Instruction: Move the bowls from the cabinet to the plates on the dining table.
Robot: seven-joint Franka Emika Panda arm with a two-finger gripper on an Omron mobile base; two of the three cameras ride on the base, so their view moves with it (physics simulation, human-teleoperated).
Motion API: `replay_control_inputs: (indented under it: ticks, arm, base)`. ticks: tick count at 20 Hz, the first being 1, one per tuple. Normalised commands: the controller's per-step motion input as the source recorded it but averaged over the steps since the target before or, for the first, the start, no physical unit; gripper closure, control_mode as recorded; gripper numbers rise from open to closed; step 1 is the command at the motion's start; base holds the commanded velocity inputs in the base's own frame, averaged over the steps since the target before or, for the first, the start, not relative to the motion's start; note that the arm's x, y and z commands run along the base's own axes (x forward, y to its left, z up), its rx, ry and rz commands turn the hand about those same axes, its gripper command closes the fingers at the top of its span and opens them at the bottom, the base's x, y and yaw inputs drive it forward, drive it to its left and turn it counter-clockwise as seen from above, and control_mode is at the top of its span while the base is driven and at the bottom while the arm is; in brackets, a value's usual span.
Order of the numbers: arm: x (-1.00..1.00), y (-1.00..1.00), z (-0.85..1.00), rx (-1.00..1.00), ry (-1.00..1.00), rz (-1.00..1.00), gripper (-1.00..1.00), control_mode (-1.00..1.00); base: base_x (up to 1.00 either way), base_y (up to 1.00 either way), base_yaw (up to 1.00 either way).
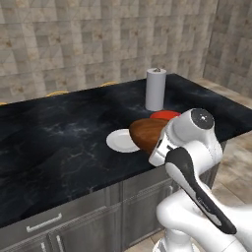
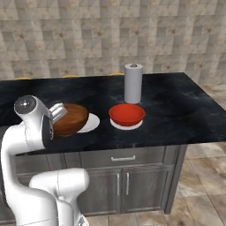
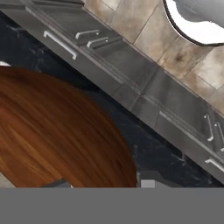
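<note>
Jaws (image 3: 105,183) clamped on brown bowl (image 2: 70,119)

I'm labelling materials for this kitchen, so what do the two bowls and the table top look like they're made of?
Brown bowl: looks like polished wood, streaked with grain.
Red bowl: glossy, maybe plastic or glazed ceramic; plain even colour.
Dining table top: black polished marble by its white veins.

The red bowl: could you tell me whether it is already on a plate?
Yes. The red bowl sits upright on a white plate, whose rim shows beneath it.
</note>
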Motion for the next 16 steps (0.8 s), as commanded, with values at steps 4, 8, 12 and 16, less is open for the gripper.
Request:
replay_control_inputs:
  ticks: [4, 8, 12, 16]
  arm:
    - [0.17, 0.00, -0.21, -0.14, -0.12, 0.13, 1.00, -1.00]
    - [0.32, 0.00, -0.09, -0.05, -0.06, 0.10, 1.00, -1.00]
    - [0.45, 0.00, 0.00, 0.00, -0.01, 0.08, 1.00, -1.00]
    - [0.49, 0.00, 0.00, 0.00, 0.00, 0.07, 1.00, -1.00]
  base:
    - [0.00, 0.00, 0.00]
    - [0.00, 0.00, 0.00]
    - [0.00, 0.00, 0.00]
    - [0.00, 0.00, 0.00]
